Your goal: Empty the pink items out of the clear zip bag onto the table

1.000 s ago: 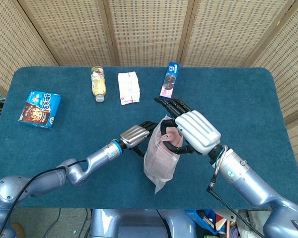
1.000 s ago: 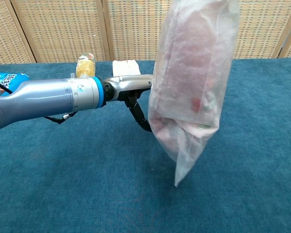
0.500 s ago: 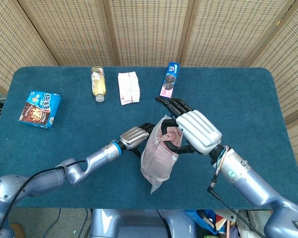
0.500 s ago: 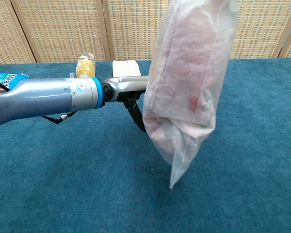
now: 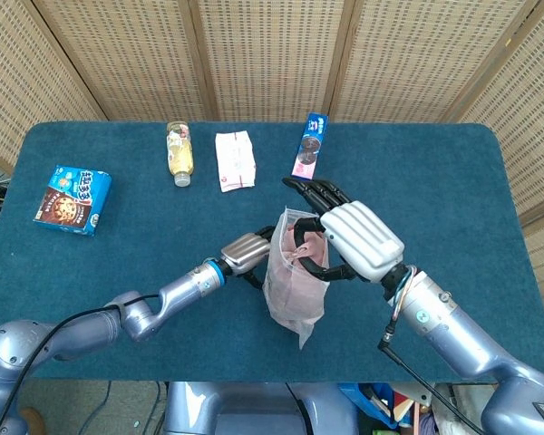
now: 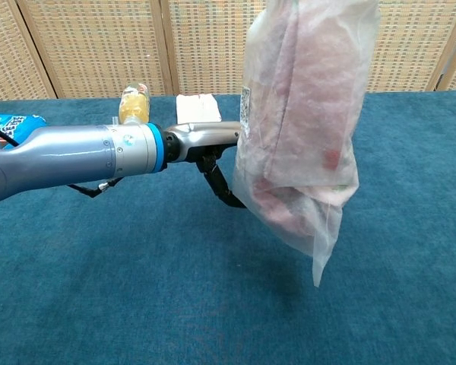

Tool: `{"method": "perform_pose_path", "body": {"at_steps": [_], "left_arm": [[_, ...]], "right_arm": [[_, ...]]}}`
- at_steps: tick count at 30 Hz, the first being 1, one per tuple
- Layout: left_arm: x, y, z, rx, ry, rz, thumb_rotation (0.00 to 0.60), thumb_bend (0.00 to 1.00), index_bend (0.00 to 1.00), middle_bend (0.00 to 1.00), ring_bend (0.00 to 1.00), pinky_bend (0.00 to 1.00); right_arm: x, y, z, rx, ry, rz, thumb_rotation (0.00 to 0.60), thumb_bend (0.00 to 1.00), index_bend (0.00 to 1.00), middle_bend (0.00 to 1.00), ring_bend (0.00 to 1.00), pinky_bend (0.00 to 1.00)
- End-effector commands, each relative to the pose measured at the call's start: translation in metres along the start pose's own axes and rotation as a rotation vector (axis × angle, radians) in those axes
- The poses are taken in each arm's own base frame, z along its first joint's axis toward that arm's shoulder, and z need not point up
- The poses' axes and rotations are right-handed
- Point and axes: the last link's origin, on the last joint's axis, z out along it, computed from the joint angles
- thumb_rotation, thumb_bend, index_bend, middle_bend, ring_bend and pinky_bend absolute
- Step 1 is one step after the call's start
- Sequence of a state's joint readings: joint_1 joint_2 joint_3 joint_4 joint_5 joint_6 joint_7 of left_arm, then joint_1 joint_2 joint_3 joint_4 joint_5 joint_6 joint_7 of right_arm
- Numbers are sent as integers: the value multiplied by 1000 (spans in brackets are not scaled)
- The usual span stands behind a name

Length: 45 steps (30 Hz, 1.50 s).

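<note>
Head view: right hand (image 5: 361, 237) is gripping the clear zip bag (image 5: 293, 276) — pink items (image 6: 304, 99) inside (hanging above the surface (image 5: 118, 263)).

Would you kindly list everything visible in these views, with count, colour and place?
zip bag: one, clear, held up above mid-table.
pink items: count unclear, pink, inside the bag.
bottle: one, yellowish, lying at the far edge.
white packet: one, right of the bottle.
tube: one, blue and pink, far centre.
snack box: one, blue, far left.
table: one, blue cloth.
left hand: low behind the bag, not gripping it.
right hand: holds the bag's top.
</note>
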<state>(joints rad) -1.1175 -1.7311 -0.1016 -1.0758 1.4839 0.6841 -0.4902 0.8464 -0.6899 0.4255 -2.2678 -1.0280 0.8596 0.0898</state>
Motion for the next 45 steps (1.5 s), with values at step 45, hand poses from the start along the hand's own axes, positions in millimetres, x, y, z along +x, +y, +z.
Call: {"method": "perform_pose_path", "body": {"at_steps": [45], "left_arm": [[67,-79,-88,200,105,220,600,537,740,0,0,0]], "right_arm": [[-11,64,-3,-160,37,47,600,639,770,0,0,0]]}}
